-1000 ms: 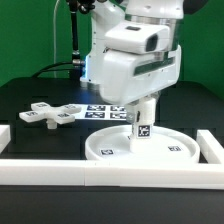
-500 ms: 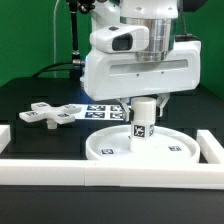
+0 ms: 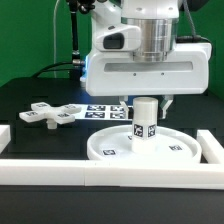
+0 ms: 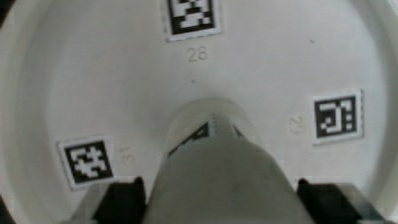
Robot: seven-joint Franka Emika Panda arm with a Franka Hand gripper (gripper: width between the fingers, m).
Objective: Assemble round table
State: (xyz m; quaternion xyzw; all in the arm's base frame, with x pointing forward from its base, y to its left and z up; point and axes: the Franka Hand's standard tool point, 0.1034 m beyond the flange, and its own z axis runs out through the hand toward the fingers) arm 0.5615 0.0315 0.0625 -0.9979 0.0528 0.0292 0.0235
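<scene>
Leg stands upright at the centre of the disc, which lies flat just behind the front border bar. Gripper sits straight down over the leg's top, jaws clamped on its sides. We judge the kit light, rigid, smooth plastic. The leg could slip or twist in the pads, so we'd hold high and square across the cylinder, above the leg's tag. The disc looks loose and may skate under torque. Foot piece is well apart at 10 o'clock from the disc; marker board is at 11 o'clock, behind the rim. The exterior view gives layout and uprightness but hides the contact. The wrist view shows pads against both flanks plus three disc tags, no foot piece.
</scene>
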